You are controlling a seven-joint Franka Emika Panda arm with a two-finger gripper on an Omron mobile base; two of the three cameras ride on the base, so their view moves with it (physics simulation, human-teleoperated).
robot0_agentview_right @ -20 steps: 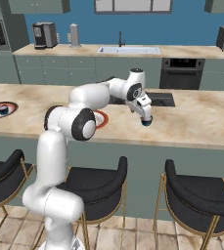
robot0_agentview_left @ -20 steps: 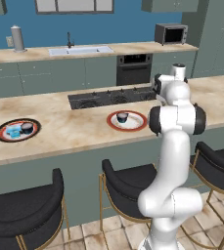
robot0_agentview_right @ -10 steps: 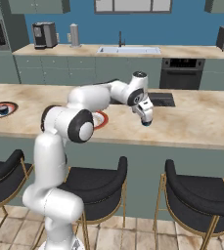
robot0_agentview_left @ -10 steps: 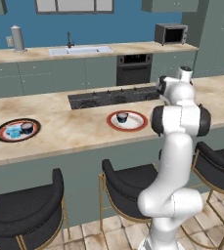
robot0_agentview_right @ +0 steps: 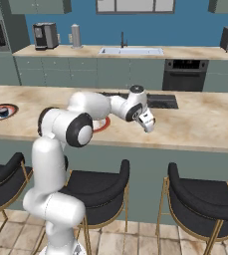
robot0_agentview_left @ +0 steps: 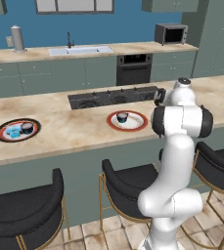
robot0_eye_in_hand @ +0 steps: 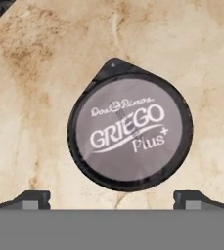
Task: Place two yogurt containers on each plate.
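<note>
The hand hovers wide open directly above 1 dark yogurt container standing on the tabletop, untouched.

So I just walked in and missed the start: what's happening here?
The robot arm is sorting yogurt cups onto two plates on the island counter. The dark-edged plate already holds two cups; the white red-rimmed plate holds one. The open pincer hovers above the last dark cup, which stands on the bare counter, not yet gripped.

White arm, dark joints, rounded links
</note>
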